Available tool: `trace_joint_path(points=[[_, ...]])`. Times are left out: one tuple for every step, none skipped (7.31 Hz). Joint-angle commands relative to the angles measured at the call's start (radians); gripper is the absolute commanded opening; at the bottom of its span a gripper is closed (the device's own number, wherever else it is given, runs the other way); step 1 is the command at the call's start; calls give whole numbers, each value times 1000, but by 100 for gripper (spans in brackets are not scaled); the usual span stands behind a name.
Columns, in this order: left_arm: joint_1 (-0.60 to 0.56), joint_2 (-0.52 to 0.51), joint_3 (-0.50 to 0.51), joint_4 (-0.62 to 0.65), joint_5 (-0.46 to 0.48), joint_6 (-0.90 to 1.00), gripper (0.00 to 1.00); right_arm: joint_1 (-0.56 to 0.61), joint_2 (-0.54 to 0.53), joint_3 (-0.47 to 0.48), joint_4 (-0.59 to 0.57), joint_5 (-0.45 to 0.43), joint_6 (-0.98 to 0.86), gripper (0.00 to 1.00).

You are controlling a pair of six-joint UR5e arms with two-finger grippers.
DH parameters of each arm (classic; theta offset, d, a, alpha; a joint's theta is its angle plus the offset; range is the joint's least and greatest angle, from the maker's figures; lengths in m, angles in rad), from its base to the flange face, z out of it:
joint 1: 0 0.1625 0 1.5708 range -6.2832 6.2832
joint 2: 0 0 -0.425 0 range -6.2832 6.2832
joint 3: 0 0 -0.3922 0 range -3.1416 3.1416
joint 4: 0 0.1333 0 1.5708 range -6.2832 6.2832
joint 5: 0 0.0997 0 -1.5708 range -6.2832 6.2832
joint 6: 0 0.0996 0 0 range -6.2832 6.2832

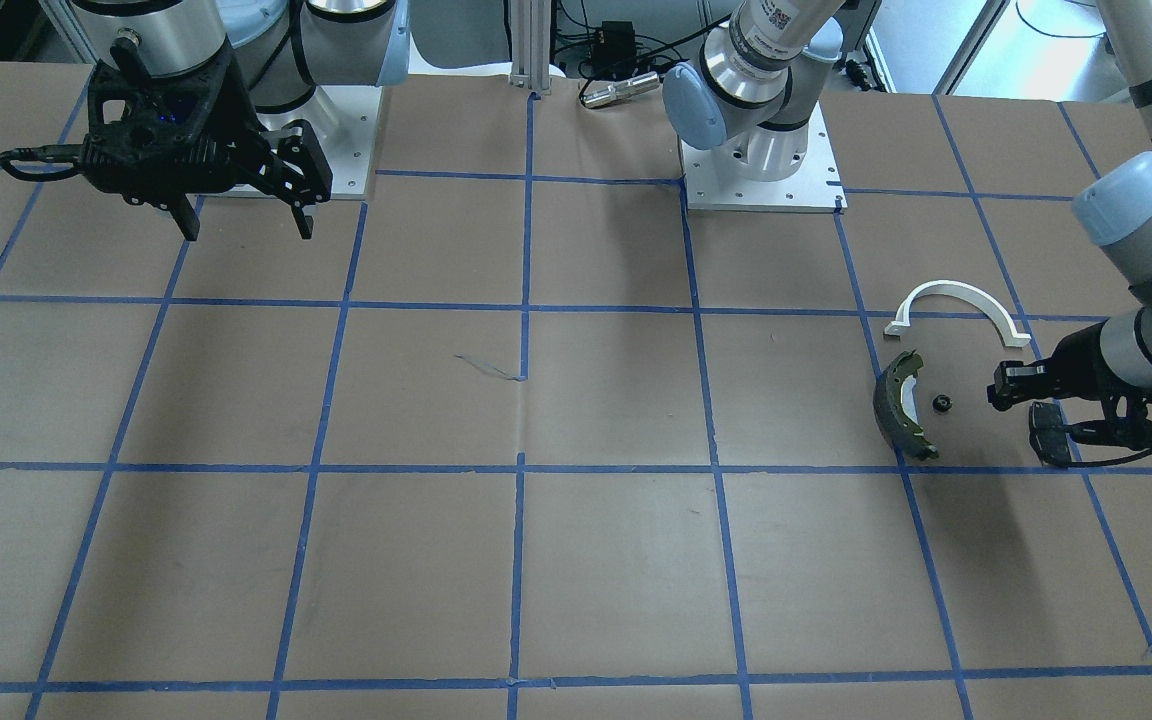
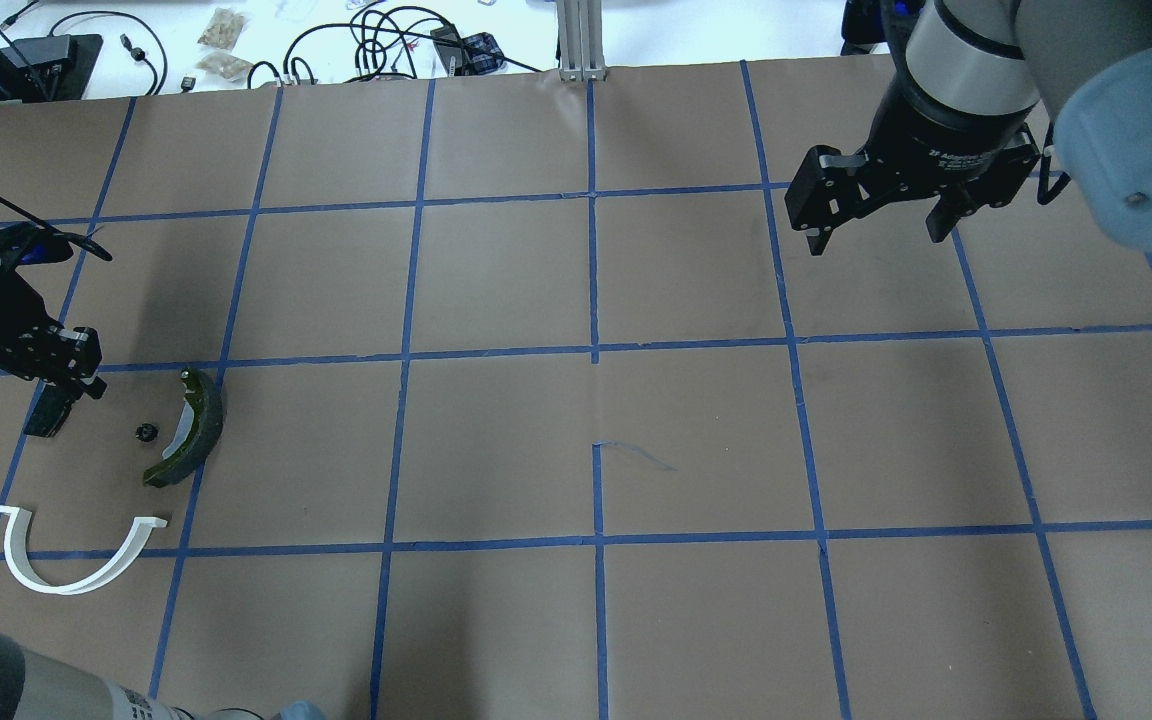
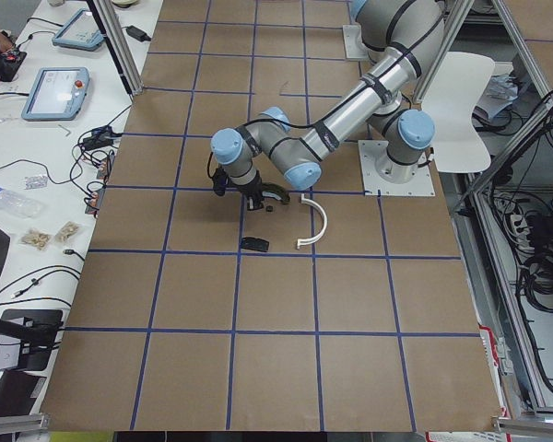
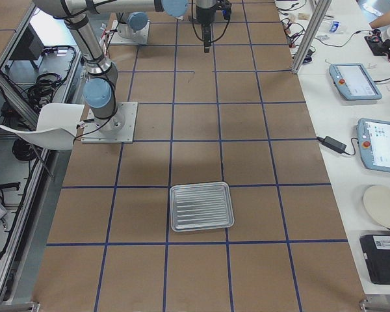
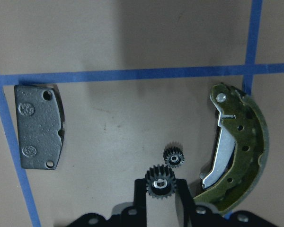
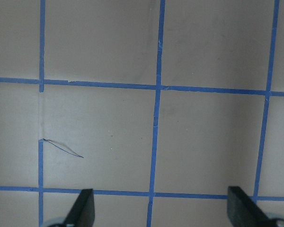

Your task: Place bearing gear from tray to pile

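Note:
My left gripper [image 5: 161, 196] is shut on a small black bearing gear [image 5: 161, 180] and holds it over the pile. It also shows in the overhead view [image 2: 58, 372]. Under it lie a second small black gear [image 5: 173, 157], an olive-and-dark brake shoe [image 5: 241, 146] and a grey oblong pad [image 5: 40, 126]. A white half-ring arc [image 2: 76, 560] lies close by. The silvery ribbed tray [image 4: 201, 206] sits far off at the table's other end and holds nothing. My right gripper [image 2: 876, 235] is open and empty, high above the table.
Brown paper with a blue tape grid covers the table [image 2: 596, 440]. The two arm bases [image 1: 761, 165] stand at the robot's edge. Cables and small items [image 2: 376, 40] lie beyond the far edge. Tablets [image 4: 354, 81] lie on a side bench.

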Motion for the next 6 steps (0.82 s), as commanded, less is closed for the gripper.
trace_joint_path(points=[[2, -5, -53, 38, 1, 3, 0, 1, 0, 0, 0, 0, 0, 100], [2, -7, -87, 56, -2, 2, 0, -1, 0, 0, 0, 0, 0, 100], [2, -7, -104, 65, -1, 2, 0, 1, 0, 1, 0, -2, 0, 100], [2, -5, -110, 65, 2, 8, 0, 1, 0, 0, 0, -2, 0, 100], [6, -7, -108, 67, 3, 33, 0, 1, 0, 0, 0, -2, 0, 100], [6, -11, -108, 67, 3, 38, 0, 1, 0, 1, 0, -2, -2, 100]])
